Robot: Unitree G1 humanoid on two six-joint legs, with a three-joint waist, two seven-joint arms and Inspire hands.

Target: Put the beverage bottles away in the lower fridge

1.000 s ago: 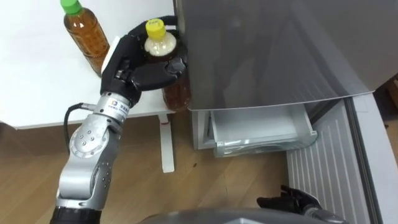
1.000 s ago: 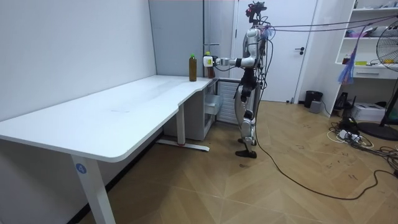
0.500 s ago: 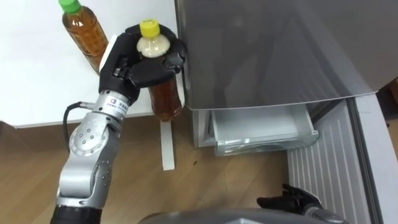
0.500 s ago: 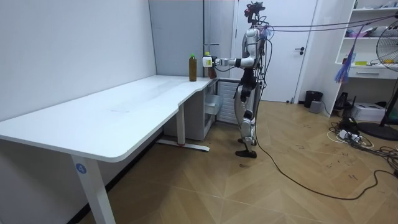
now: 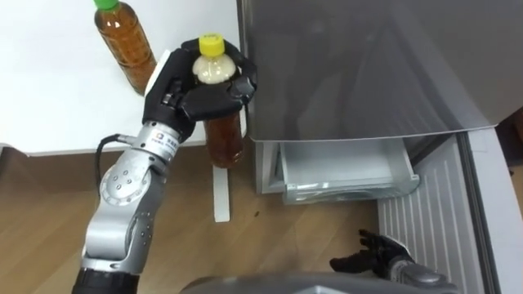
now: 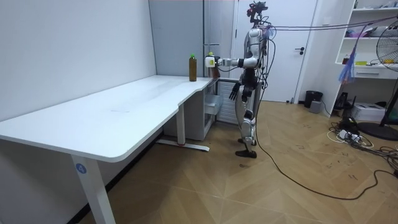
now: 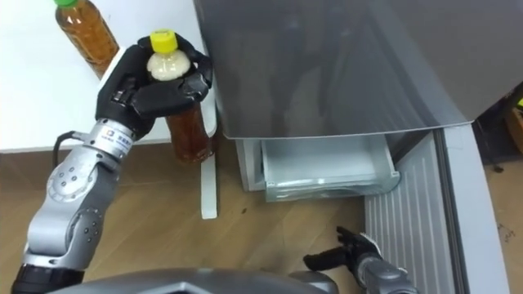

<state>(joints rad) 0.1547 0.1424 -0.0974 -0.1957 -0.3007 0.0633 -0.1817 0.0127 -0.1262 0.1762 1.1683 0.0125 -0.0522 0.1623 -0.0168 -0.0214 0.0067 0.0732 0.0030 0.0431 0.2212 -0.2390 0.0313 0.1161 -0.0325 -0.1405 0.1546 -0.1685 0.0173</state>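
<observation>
1. Left hand: it lies at 11 o'clock in the eye views. The fingers and thumb are curled round the shoulder and neck of the yellow-capped tea bottle, so the hand holds it from the side.

2. Yellow-capped tea bottle: it is upright, with amber liquid in the lower body. Its base shows below the near edge of the white table, against the wooden floor. The bottle is just beside the left wall of the grey fridge. Whether it touches the wall cannot be told.

3. Green-capped tea bottle: it stands upright on the white table at 11 o'clock, beyond the left hand and apart from it.

4. Lower fridge: its door stands open at 4 o'clock. A clear drawer shows below the grey upper front, at 5 o'clock from the held bottle.

5. Right hand: it hangs low at 5 o'clock, near the open door. Its fingers are loosely spread and hold nothing.

6. Stance, room view: the robot stands upright on the wooden floor at the far end of the white table, next to the grey fridge. Its left arm is stretched toward the table's end.
</observation>
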